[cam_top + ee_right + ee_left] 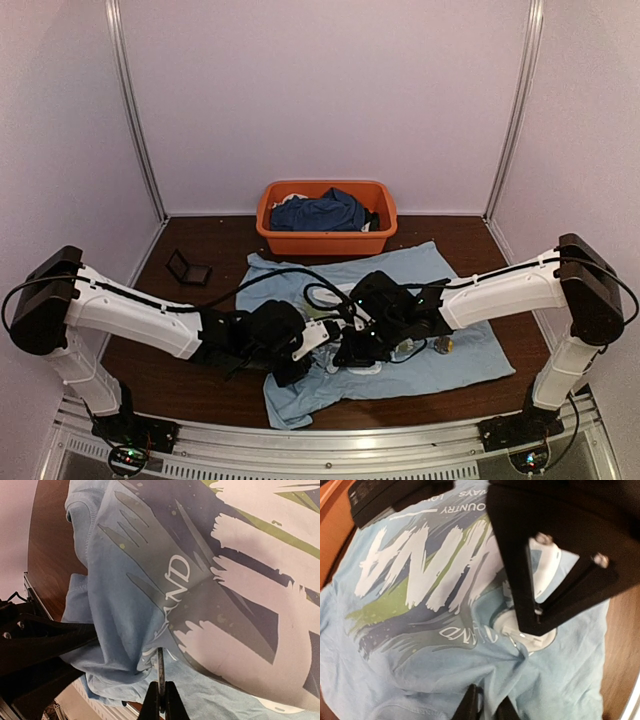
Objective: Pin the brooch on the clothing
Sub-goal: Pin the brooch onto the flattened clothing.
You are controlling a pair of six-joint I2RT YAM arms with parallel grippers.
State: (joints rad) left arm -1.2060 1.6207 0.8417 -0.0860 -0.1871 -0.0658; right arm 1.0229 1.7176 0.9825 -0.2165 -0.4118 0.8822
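**Brooch [160, 665] held against the shirt [120, 610]**

Your right gripper [160, 689] has its fingers pressed together on the brooch. It shows edge-on as a thin silvery strip, its far end touching the shirt by the white lettering [177, 577]. Your left gripper [489, 705], close by, pinches a raised fold of the shirt between narrowly parted fingers. A small gold piece [443, 345] lies on the shirt just right of the right gripper.
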